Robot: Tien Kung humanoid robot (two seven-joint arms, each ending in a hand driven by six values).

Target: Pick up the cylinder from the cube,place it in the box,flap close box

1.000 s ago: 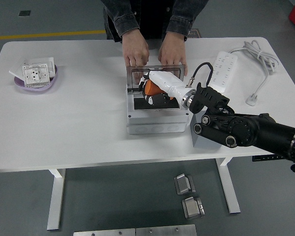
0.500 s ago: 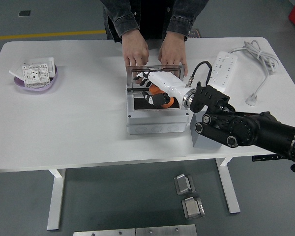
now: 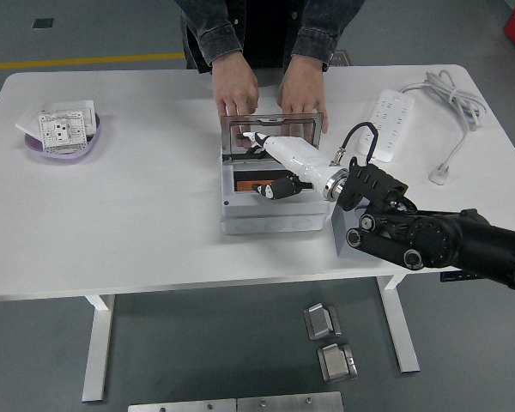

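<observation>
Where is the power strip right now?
In the head view the power strip lies on the table's far right, right of the box and the person's hands, beyond the right hand, its cable coiled further right.

a white table [image 3: 137, 215] carries a grey box [image 3: 266, 215] near its middle, a grey cube [image 3: 354, 245] just right of the box, a purple bowl [image 3: 62, 146] far left, and a white power strip [image 3: 390, 116] with its cable [image 3: 451, 99] at the far right.

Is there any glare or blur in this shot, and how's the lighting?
Head view: even, soft lighting, faint shadows; the white table is bright but not blown out. The box lid's clear panel shows slight reflection. The right hand is sharp, with no obvious motion blur.
</observation>
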